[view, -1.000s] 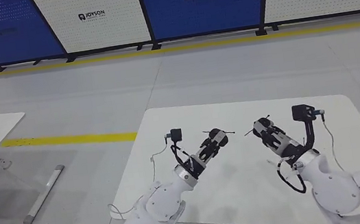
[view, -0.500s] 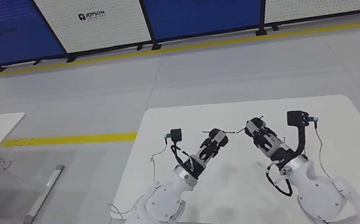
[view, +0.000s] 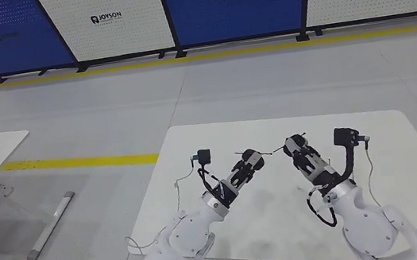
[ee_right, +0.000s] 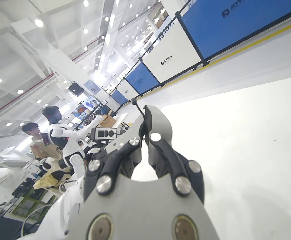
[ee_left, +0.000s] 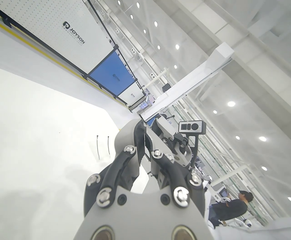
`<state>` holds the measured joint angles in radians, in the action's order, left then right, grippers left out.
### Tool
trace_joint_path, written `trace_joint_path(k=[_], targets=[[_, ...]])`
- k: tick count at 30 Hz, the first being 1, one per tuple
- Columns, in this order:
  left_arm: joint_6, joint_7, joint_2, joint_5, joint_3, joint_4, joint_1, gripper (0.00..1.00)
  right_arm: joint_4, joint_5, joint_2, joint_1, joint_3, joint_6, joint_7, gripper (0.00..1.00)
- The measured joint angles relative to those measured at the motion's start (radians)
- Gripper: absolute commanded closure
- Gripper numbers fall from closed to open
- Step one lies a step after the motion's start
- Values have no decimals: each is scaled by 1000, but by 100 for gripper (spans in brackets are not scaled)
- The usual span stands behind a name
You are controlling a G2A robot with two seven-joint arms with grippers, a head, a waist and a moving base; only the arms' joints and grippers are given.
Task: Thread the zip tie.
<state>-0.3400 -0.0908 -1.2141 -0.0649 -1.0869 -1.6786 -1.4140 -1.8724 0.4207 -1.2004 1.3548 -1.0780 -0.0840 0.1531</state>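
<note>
Tabletop: white. Both arms are raised over its middle, tips facing each other and near, not touching.

Left pincer: jaws closed together. The top view shows a thin black strip crossing at its tips and poking out toward the other arm. I take this for a tie's tail, clamped short so the free end stays stiff enough to aim. Cannot tell whether it belongs to the same tie as the one opposite.

Right pincer: clamped narrow on the zip tie. The head end stands clear past the fingertips, and the rest is hidden between the pads. Judgement: the head is left exposed so that its slot can be reached, and both ends are held off the tabletop so nothing drags.

Two spare ties: they lie flat on the tabletop, side by side and apart, inward from one corner and well away from both pincers. Loose stock, untouched.

Threading not yet done, since the two ends have a gap between them.
</note>
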Motion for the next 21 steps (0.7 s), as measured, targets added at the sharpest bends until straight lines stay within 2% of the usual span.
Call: trace_joint_path(k=[8,21], targets=[[0,0,0,0,0,0,0,100,11,22,-8,-5,10,-6,11,100],[0,0,0,0,0,0,0,100,-27,20,-10,44,-33,21,11,100]])
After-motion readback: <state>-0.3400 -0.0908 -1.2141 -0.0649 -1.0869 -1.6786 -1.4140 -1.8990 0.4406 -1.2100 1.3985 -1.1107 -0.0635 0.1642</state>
